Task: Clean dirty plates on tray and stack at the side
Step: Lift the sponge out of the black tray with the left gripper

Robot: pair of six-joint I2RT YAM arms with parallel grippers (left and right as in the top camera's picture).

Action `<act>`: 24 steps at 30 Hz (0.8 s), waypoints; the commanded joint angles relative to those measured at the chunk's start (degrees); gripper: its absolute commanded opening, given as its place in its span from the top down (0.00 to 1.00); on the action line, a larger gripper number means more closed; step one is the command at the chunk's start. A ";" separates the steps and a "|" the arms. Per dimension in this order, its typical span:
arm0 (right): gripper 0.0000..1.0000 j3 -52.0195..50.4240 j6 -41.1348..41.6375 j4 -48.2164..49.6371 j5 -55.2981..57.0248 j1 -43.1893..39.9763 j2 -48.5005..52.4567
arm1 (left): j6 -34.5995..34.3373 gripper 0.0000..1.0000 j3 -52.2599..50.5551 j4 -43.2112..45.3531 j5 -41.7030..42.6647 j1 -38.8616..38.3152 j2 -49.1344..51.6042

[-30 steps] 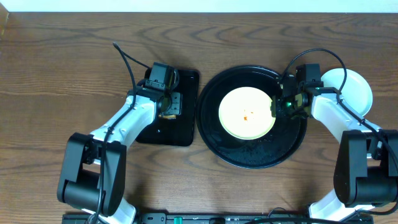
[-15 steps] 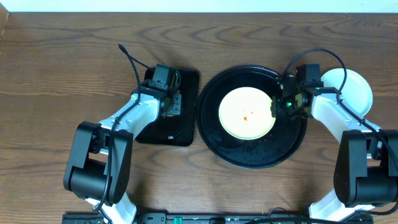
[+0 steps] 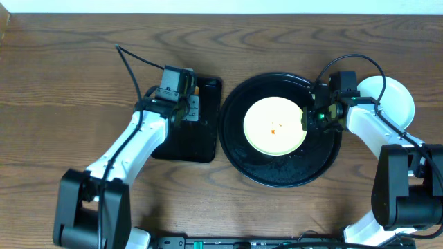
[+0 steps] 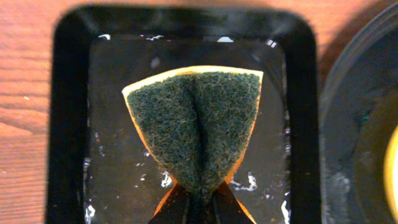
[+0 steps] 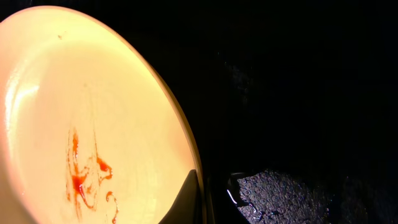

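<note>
The left end effector (image 4: pixel 199 210) has closed and now pinches the green-faced sponge (image 4: pixel 198 124) into a fold over the small rectangular tray (image 4: pixel 67 118). In the overhead view it sits slightly higher than before. The left arm (image 3: pixel 128 149) has stretched out, its elbow shifted toward the lower left corner.

- Overhead: bright, even light on the table (image 3: pixel 55 83); soft shadows; the yellow plate (image 3: pixel 263 117) is washed out almost white.
- Left wrist: sponge (image 4: pixel 196 130) sharp, wet glints on the rectangular tray (image 4: pixel 68 124), corners blurred.
- Right wrist: round tray (image 5: pixel 298 93) nearly black, plate glowing.
</note>
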 commanded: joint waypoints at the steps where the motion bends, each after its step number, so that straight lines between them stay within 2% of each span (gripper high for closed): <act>1: 0.99 0.44 -0.68 -0.07 0.00 0.44 -0.28 | -0.26 0.92 0.07 0.35 -0.35 0.20 -4.70; 24: 0.99 0.42 -0.70 -0.04 0.11 0.44 -0.28 | 0.90 0.92 0.07 15.61 -0.39 0.20 -21.33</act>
